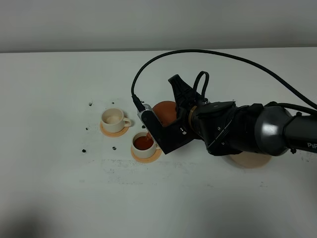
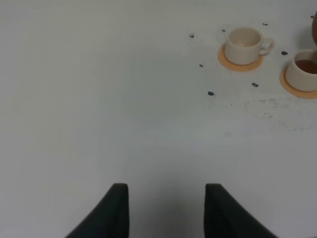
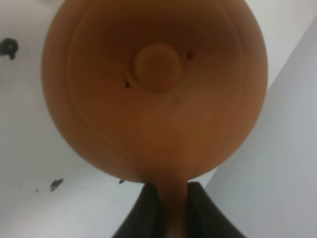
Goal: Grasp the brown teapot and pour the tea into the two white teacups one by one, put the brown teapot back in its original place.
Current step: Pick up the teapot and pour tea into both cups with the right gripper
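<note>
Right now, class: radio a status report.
Right hand shut on brown teapot, pouring into near teacup. Far teacup looks empty. Left hand open, idle.

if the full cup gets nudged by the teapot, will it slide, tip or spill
Probably spills first: the full cup holds tea near its rim. It looks small, so likely light and easily shoved. On its thin orange coaster it may slide rather than tip.

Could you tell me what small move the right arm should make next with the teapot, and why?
Probably tip the brown teapot back upright to stop the pour. The right hand grips its handle, and the teacup under the spout already looks well filled with red-brown tea, while the other teacup looks empty and awaits its turn.
</note>
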`<action>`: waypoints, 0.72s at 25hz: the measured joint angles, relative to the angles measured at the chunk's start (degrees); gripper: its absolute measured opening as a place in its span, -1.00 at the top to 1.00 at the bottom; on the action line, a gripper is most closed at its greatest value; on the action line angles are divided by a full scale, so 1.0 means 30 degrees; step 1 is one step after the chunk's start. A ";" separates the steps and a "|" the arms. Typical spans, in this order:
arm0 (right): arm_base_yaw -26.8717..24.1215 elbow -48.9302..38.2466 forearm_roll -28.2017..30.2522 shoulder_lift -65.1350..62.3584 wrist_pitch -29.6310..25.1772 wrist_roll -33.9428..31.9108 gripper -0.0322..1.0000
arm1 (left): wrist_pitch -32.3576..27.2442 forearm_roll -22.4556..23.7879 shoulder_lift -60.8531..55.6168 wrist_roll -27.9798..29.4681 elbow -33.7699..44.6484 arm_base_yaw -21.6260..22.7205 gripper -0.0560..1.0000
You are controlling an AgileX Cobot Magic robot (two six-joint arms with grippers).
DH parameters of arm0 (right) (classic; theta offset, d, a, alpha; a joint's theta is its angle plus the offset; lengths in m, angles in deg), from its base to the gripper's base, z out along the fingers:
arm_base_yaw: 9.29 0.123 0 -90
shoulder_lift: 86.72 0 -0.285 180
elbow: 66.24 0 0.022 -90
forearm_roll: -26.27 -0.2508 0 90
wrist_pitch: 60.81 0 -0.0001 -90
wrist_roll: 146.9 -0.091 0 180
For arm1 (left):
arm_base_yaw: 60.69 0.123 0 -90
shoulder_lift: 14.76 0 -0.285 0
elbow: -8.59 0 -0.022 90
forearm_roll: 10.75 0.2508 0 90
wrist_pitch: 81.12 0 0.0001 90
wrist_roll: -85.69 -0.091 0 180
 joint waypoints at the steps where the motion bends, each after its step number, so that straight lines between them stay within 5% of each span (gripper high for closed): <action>1: 0.0000 0.0000 0.0044 0.0014 0.0000 0.0000 0.77 | 0.0000 0.0000 0.0000 0.0000 0.0000 0.0000 0.20; 18: 0.0184 0.0000 0.0922 0.0037 -0.0238 -0.0020 0.77 | 0.0000 0.0000 0.0000 0.0000 0.0000 0.0000 0.20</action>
